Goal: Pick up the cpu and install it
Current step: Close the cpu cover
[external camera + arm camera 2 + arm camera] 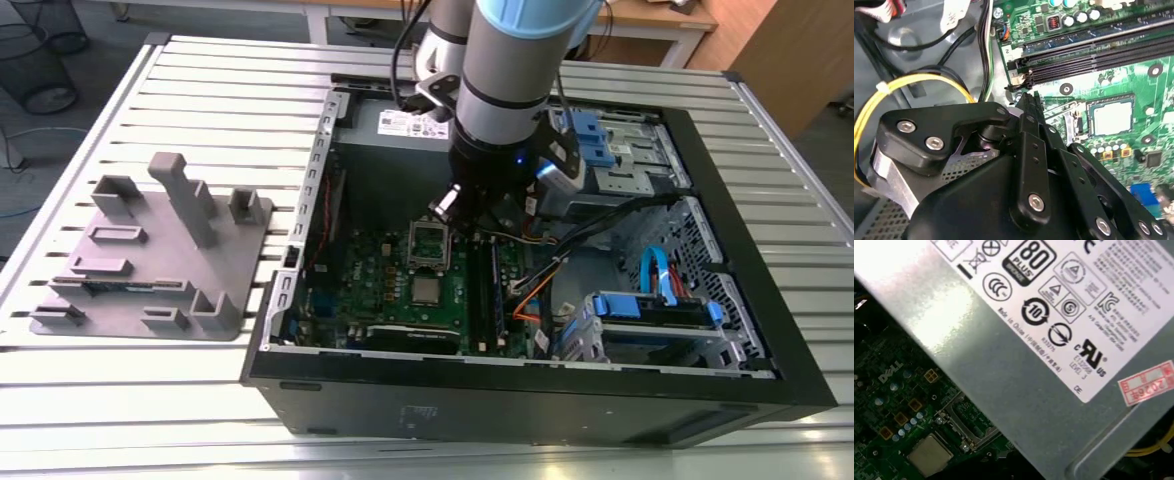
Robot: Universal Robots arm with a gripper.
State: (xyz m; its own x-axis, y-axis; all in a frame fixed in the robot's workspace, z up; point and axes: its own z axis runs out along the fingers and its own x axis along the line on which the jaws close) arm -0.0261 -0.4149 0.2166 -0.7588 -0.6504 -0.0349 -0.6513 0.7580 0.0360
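Where the slatted table (134,400) comes closest in the exterior view, an open black computer case (534,385) is seen lying on its side. A matte grey plastic holder (147,260) is set on the table at the exterior view's left, apart from the case.

Inside the case, the green circuit board (387,300) is laid flat. The cpu (424,291) is found on it, silver top up, seated within the metal-framed socket (1081,120); it is shown in both wrist views (1111,118) (930,455). It is neither held nor touched.

Just beyond the cpu, the gripper (451,212) is held low over the board, near the far end of the socket. In the second wrist view its black tip (1026,102) is placed between the socket and the long dark memory slots (1094,55), with yellow wires (914,80) looped behind it. The gripper is closed, with nothing held in it.

Farther back, the grey power supply (400,120) is mounted against the case's far wall, and its labelled face (1029,365) is seen close in the first wrist view.
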